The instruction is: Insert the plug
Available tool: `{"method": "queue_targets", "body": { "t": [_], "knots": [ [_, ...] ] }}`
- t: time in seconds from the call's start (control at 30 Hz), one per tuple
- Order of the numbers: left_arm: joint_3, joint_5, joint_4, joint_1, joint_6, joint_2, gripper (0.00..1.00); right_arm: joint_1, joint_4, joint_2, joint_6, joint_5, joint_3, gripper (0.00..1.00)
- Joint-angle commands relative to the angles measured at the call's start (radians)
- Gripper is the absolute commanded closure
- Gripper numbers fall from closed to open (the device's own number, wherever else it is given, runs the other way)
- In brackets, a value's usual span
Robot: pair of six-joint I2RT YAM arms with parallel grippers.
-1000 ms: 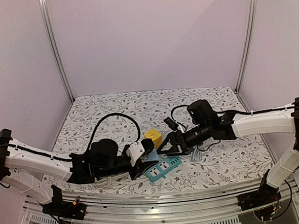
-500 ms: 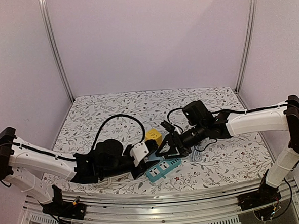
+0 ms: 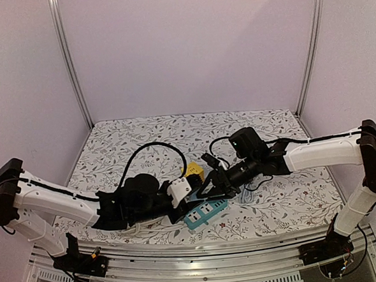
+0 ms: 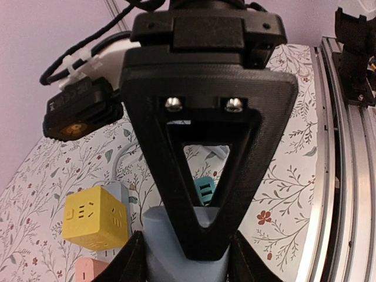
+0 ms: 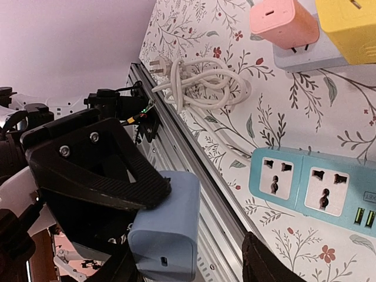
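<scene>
A light blue plug block (image 4: 160,238) sits between my left gripper's (image 4: 185,261) two fingers, which are shut on its sides. In the right wrist view the plug (image 5: 167,229) hangs above the table's near rail. My right gripper (image 5: 191,264) is open around it: one finger lies next to the plug and the other stands well clear. In the top view both grippers meet, left (image 3: 186,195) and right (image 3: 204,190), just above the teal power strip (image 3: 205,211). The strip's sockets (image 5: 317,182) face up and are empty.
A yellow cube adapter (image 3: 192,171) and a pink one (image 5: 276,20) are plugged into a grey strip (image 5: 305,53) behind the teal strip. A coiled white cable (image 5: 200,79) lies near the front. Metal rails (image 4: 341,153) run along the near edge.
My left gripper has moved right with the plug and my right gripper has partly closed. They now meet over the teal strip.
</scene>
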State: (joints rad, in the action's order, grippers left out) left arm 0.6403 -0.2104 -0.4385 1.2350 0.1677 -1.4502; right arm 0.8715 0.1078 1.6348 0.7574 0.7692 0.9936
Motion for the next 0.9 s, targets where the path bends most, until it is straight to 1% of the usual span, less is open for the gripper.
{"method": "queue_targets", "body": {
  "t": [0.0, 0.23, 0.47, 0.63, 0.87],
  "knots": [
    [0.039, -0.01, 0.008, 0.026, 0.0, -0.019, 1.0, 0.014, 0.016, 0.032, -0.003, -0.014, 0.018, 0.46],
    [0.093, -0.068, 0.039, 0.052, 0.013, -0.085, 1.0, 0.021, 0.037, 0.056, 0.003, -0.044, 0.042, 0.53],
    [0.114, -0.122, 0.041, 0.064, 0.013, -0.118, 1.0, 0.026, 0.078, 0.057, -0.004, -0.099, 0.046, 0.66],
    [0.119, -0.137, 0.045, 0.067, 0.013, -0.125, 1.0, 0.026, 0.082, 0.044, 0.0, -0.102, 0.038, 0.68],
    [0.121, -0.147, 0.049, 0.07, 0.019, -0.128, 1.0, 0.025, 0.082, 0.03, -0.004, -0.072, 0.033, 0.68]
  ]
}}
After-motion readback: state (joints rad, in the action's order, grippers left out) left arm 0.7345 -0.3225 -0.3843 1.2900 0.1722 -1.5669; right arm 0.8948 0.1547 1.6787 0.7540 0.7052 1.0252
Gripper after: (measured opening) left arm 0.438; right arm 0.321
